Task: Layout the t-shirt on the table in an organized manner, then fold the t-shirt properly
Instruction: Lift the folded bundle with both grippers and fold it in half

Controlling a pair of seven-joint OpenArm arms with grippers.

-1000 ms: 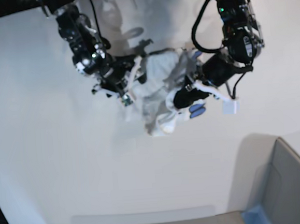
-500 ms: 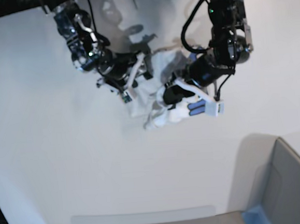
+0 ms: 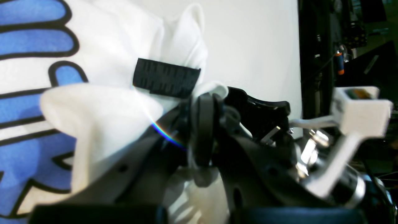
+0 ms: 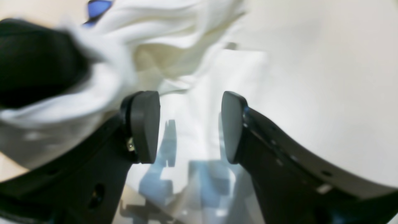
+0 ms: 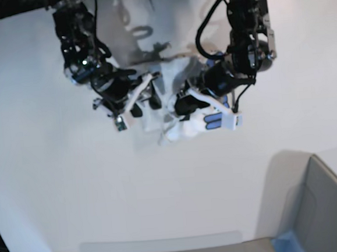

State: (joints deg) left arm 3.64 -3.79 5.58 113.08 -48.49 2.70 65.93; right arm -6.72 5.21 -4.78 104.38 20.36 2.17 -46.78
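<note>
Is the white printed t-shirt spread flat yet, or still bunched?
Bunched. The white printed t-shirt hangs crumpled between the arms, pinched by the left gripper; folds show in both wrist views.

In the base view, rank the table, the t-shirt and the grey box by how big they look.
1. The table: fills most of the view.
2. The grey box: next, though it is cut off by the picture's edge and sits nearer the camera, so unsure.
3. The t-shirt: smallest, bunched between the arms.

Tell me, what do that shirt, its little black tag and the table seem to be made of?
The t-shirt looks like soft white cloth: it bunches into limp folds. Its black tag seems woven, showing fine ribbing. The table looks smooth, hard and slightly glossy, mirroring the arms faintly; plastic or laminate, I can't tell.
</note>
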